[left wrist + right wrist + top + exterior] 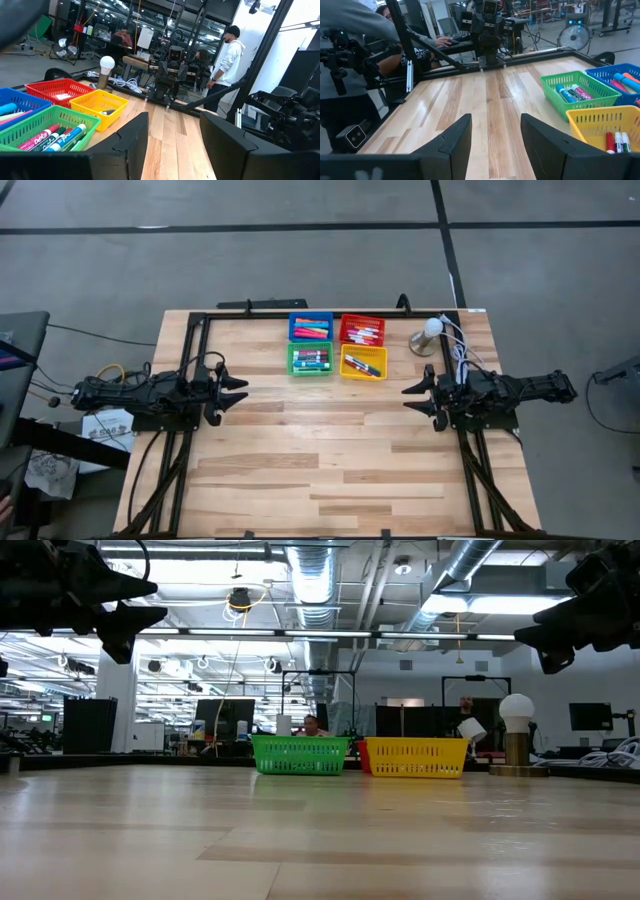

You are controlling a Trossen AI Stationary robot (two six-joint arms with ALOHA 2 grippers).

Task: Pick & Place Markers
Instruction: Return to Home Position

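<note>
Wooden table (330,470) planks lie bare across the lower half of the high view. At mid-frame the left gripper (236,392) sits centre left and the right gripper (413,397) centre right, each with fingers spread apart and holding nothing. At upper centre four bins form a square: green bin (291,360) and yellow bin (341,364) nearer, blue bin (292,326) and red bin (342,329) behind. All four hold markers (311,360), too small to count. One lamp (428,335) stands to their right.

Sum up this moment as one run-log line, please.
left hand: open, empty, table's left side | right hand: open, empty, table's right side | markers: in bins
</note>
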